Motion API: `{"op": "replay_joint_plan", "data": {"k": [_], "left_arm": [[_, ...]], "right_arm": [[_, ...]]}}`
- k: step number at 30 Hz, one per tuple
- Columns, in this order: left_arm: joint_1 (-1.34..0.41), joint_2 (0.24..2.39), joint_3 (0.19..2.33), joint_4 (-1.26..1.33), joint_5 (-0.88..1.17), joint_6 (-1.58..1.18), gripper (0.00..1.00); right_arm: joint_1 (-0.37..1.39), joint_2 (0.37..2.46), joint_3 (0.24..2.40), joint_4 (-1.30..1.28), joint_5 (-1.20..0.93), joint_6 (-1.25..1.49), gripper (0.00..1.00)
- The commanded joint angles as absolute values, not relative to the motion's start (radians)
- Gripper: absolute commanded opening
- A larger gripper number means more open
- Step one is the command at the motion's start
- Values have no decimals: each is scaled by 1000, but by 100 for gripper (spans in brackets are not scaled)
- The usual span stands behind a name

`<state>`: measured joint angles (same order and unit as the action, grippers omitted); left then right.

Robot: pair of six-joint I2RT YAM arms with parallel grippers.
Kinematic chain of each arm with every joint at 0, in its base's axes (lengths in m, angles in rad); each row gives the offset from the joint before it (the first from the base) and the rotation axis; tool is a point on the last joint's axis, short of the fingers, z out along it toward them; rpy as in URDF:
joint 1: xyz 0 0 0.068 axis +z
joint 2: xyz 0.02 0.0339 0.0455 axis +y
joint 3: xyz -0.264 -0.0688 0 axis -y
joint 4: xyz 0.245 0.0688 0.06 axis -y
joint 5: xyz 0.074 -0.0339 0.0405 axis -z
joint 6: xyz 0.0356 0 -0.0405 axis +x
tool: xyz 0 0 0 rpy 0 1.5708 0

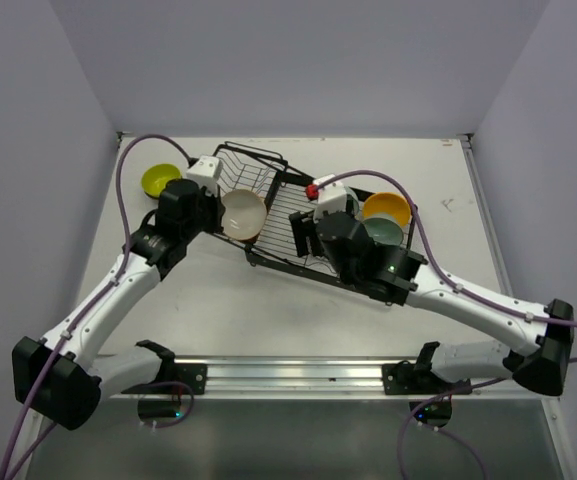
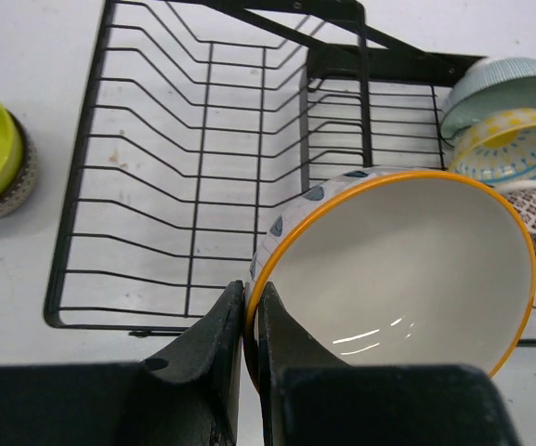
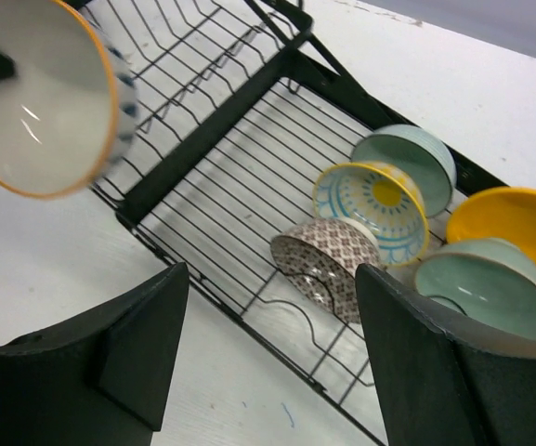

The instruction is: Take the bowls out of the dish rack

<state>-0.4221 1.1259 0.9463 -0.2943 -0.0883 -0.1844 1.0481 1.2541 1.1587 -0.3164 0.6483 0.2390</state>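
Your left gripper [image 2: 251,299] was clamped on the rim of the orange-edged cream bowl [image 2: 407,269], tilted at the dish rack's [image 2: 66,232] near edge. Your right gripper [image 3: 269,316] hung over the rack's flat section, fingers apart, holding nothing.

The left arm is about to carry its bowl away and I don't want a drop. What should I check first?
1. The left gripper shut on the orange-rimmed bowl at its rim: ok.
2. That bowl lifted free of the dish rack wires: cannot tell.
3. The right gripper open, holding nothing: ok.
4. Arms apart in the top view: ok.
5. Rack emptied: not ok, five bowls sit inside.
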Motion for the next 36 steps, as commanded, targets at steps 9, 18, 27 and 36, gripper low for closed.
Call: {"op": "replay_joint_plan", "data": {"k": [9,18,27,36], "left_arm": [[-83,1202,1185,-299,-78,-377,0],[136,1515,1448,-362,-5,-478,0],[232,1865,1722,-469,77,-540,0],[259,2017,1833,-537,72,-549,0]], "right_arm": [[908,904,832,-276,707,250,82],[841,805,666,-216,655,215,88],[796,796,620,-166,571,206,90],[788,810,614,-147,551,198,91]]}}
